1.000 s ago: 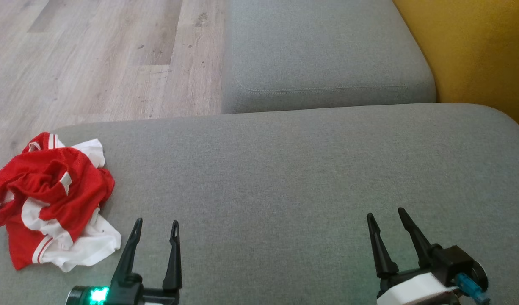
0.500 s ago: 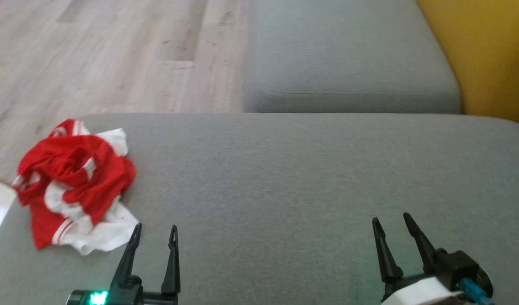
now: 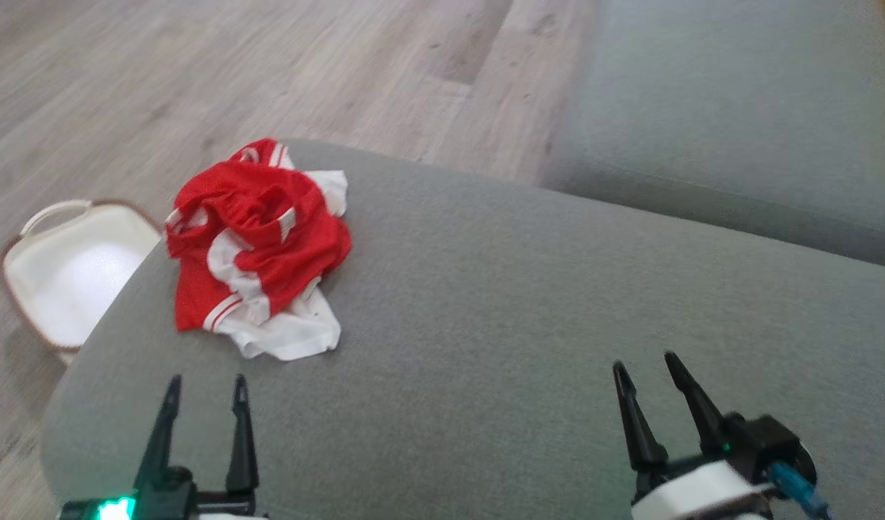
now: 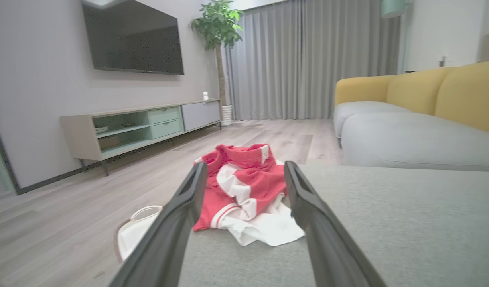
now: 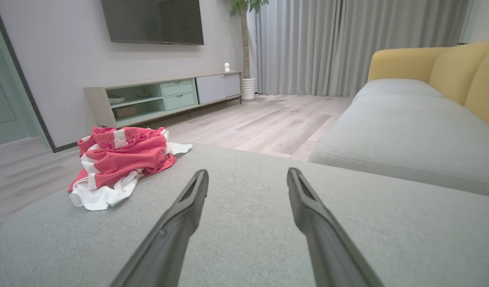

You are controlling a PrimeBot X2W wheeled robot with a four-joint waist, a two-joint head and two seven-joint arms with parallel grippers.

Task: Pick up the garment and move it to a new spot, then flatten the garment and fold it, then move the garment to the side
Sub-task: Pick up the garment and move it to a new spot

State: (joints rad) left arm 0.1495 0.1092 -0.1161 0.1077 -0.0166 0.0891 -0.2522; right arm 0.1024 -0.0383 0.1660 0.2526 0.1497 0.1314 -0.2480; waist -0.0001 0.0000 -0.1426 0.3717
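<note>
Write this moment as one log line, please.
stage: before pickup | shirt: crumpled on cushion | left claw: open, empty | right claw: open, empty

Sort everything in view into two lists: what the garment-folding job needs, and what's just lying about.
Belongs to the job:
- red-and-white garment, crumpled
- grey cushion it lies on
- left gripper, open
- right gripper, open

Just lying about:
- white basket on the floor
- wall TV
- TV cabinet
- potted plant
- yellow-backed sofa
- curtains
</note>
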